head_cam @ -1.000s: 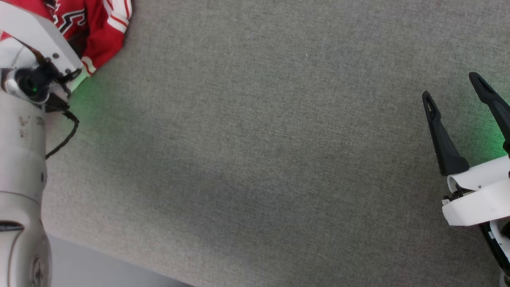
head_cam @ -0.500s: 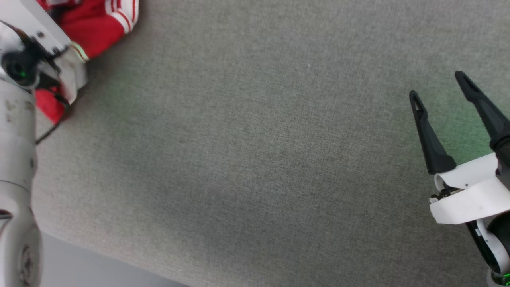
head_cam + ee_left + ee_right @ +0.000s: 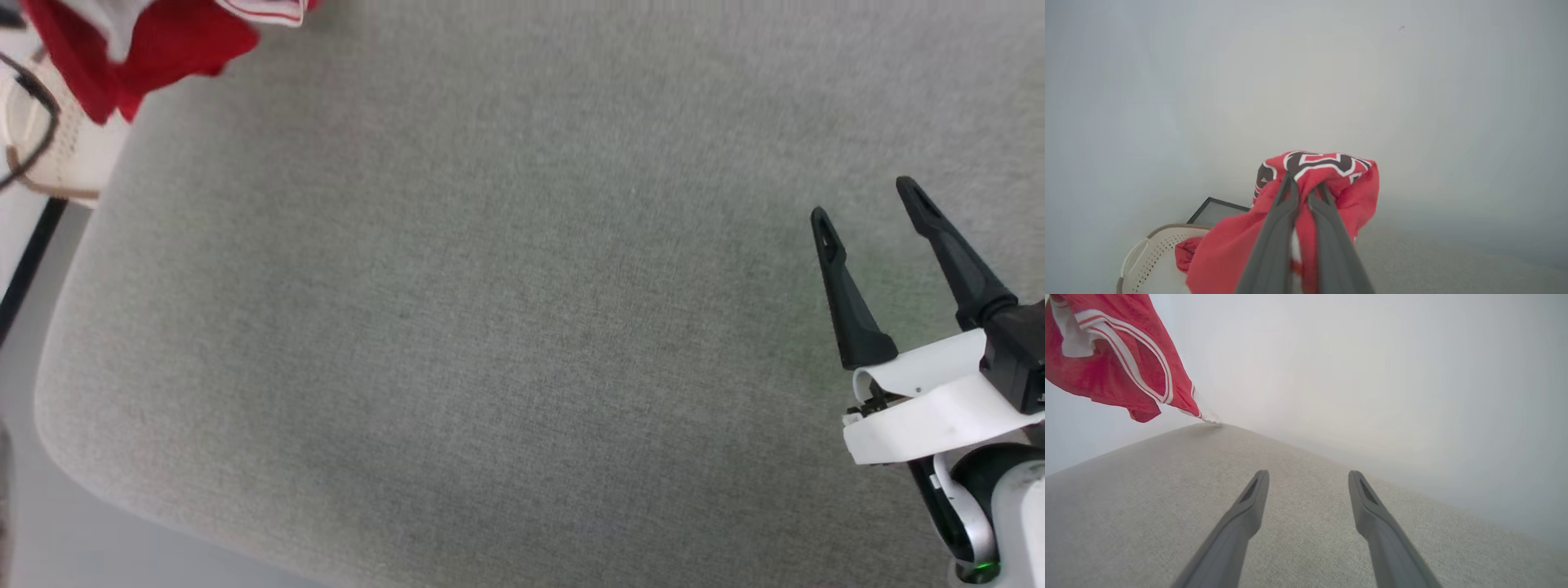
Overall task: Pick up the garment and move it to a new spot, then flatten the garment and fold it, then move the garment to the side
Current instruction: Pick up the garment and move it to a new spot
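Head view: garment (image 3: 155, 41) is hanging past the cushion's (image 3: 490, 327) far left corner; right gripper (image 3: 865, 200) is hovering over the cushion, jaws apart and empty.
Left wrist view: left gripper (image 3: 1305, 183) is clamping the garment.
Right wrist view: garment is dangling above the cushion.
Pickup appears done; placing, flattening, folding and moving aside are remaining.

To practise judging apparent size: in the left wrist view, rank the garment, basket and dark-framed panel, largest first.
1. garment, nearest the camera, so enlarged.
2. basket, partly hidden and cropped.
3. dark-framed panel, partly hidden.
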Controlling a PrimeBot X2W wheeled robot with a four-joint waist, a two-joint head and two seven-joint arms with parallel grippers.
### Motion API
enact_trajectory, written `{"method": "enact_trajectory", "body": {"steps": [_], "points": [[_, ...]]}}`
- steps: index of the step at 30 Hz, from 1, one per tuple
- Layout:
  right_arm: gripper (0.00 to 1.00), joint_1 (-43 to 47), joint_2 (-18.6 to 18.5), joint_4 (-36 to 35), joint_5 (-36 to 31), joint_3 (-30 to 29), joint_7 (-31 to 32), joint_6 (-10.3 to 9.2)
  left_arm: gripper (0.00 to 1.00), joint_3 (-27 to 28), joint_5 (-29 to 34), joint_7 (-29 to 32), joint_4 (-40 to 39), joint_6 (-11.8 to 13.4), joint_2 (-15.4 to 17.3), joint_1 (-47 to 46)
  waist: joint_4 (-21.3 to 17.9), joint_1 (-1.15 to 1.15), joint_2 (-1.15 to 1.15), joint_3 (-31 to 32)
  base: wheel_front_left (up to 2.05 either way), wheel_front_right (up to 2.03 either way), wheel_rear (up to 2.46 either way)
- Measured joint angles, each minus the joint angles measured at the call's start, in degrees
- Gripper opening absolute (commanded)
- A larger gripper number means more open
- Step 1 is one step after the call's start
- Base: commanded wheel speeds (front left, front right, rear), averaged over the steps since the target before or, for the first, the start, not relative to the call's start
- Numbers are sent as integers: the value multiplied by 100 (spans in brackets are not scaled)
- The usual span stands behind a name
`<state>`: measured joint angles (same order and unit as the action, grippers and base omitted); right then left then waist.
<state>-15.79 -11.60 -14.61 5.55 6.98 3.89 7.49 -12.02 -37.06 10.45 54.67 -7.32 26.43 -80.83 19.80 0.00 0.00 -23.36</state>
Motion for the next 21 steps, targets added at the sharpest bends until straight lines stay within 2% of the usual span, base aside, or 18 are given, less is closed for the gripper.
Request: {"method": "enact_trajectory", "body": {"steps": [11, 15, 21], "points": [[100, 154, 390, 360, -18, -363, -419, 0, 0, -581, -349, 653, -1021, 0, 115, -127, -205, 0, 0, 706, 0, 0, 0], [100, 254, 482, 434, -58, -613, -536, 0, 0, -680, -376, 933, -1421, 21, 57, -155, -418, 0, 0, 829, 0, 0, 0], [100, 359, 560, 506, -120, -1040, -694, 0, 0, -834, -411, 1384, -2164, 211, -78, -44, -812, 0, 0, 947, 0, 0, 0]]}}
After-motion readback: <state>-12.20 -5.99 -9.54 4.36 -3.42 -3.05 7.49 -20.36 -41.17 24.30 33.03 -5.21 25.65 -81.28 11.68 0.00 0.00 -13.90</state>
